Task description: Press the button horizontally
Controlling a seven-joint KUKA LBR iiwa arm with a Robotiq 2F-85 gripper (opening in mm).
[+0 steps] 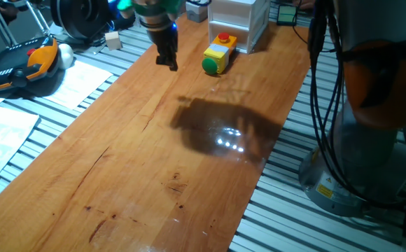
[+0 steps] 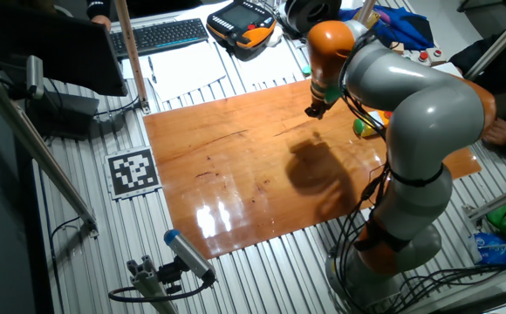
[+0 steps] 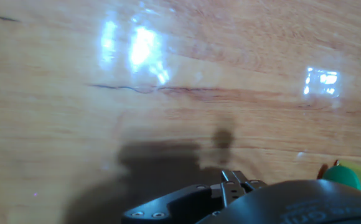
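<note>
The button (image 1: 210, 66) is a green dome on the near end of a small yellow box (image 1: 220, 52) at the far side of the wooden table (image 1: 154, 161). A smaller red button (image 1: 223, 38) sits on top of the box. My gripper (image 1: 169, 63) hangs well above the wood to the left of the button, a short gap away, pointing down. In the other fixed view the gripper (image 2: 311, 112) shows beside the button (image 2: 358, 128), which my arm partly hides. The hand view has the button (image 3: 342, 176) at the lower right and my fingertips (image 3: 233, 180) together with no gap.
A white drawer unit (image 1: 238, 21) stands right behind the yellow box. An orange and black pendant (image 1: 21, 64), papers (image 1: 84, 80) and a small wooden block (image 1: 113, 42) lie left of the table. The robot base (image 1: 357, 175) is at the right.
</note>
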